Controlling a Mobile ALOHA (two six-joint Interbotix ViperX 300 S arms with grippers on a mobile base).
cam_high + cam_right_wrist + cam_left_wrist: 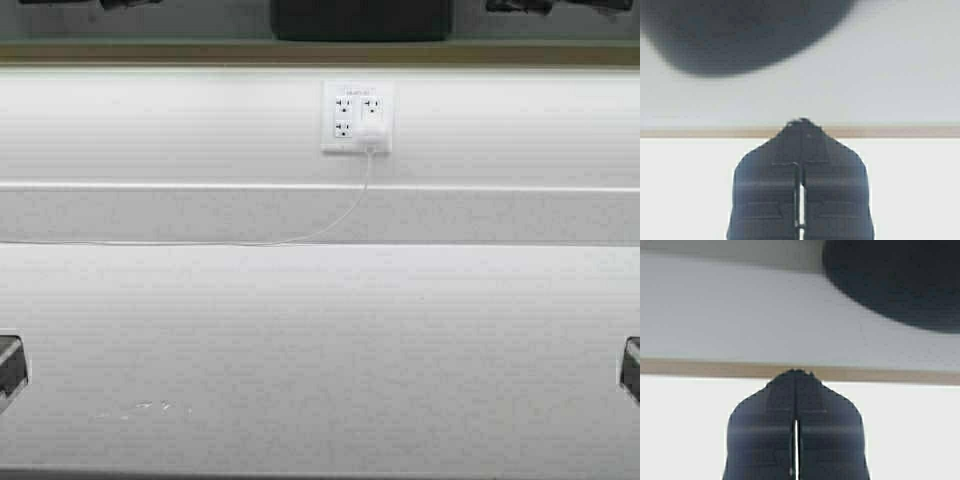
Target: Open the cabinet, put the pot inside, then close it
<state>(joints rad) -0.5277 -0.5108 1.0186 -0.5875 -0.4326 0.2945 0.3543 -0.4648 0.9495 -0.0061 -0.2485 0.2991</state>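
The black pot sits on the pale grey floor of the cabinet at the top of the high view, behind the tan front edge. It shows as a dark round shape in the left wrist view and in the right wrist view. My left gripper is shut and empty, its tips at the cabinet's tan edge, to the pot's left. My right gripper is shut and empty at the same edge, to the pot's right. The cabinet doors are out of view.
A white counter lies below, with a white backsplash behind it. A wall outlet holds a white plug whose cable trails left along the counter's back. Parts of my arms show at the left and right edges.
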